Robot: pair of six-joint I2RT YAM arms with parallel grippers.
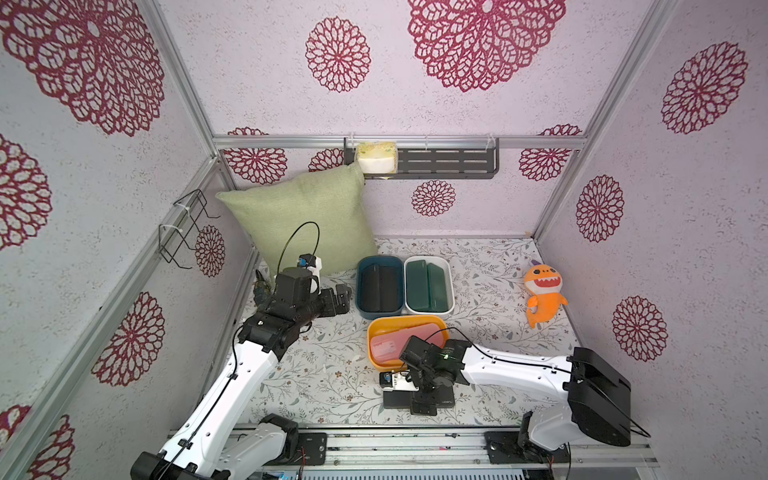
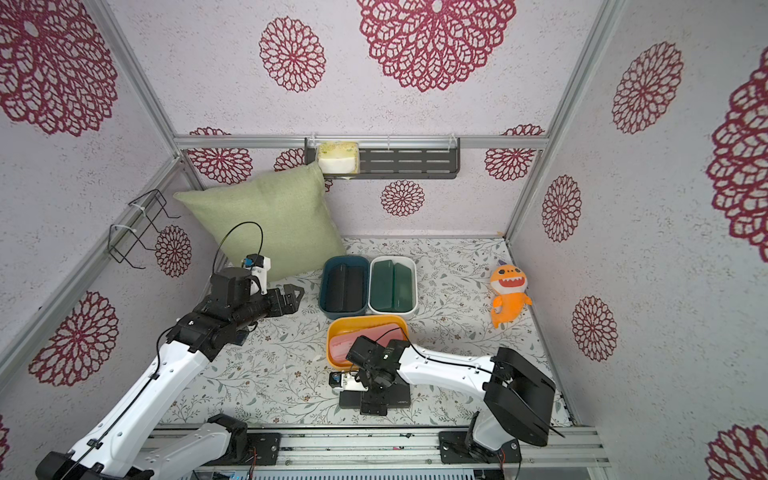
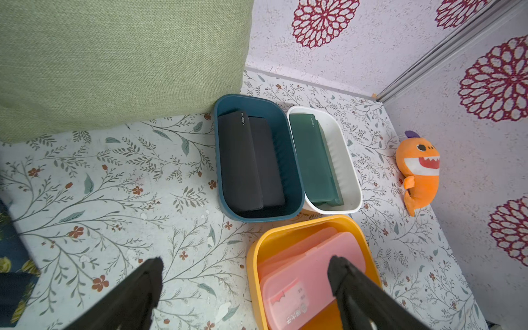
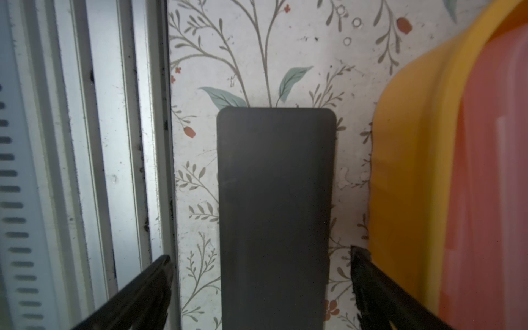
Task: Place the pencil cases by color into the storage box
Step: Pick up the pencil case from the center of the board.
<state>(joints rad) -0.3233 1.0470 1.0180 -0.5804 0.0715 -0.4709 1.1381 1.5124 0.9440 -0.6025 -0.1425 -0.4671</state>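
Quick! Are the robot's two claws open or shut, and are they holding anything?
Left gripper: open, holding nothing.
Right gripper: open, jaws either side of the black pencil case, not gripping it.

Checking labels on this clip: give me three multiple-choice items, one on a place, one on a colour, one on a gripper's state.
1. The loose black case lies: A) in a bin; B) flat on the table beside the yellow bin; C) in mid-air.
2. The pink cases' bin is: A) blue; B) white; C) yellow.
3. The right gripper is: A) shut on the case; B) shut, empty; C) open, straddling the case.
Key: 1B, table shows along its edges; 2C, a yellow rim surrounds them; 3C, gaps separate both fingers from the case.
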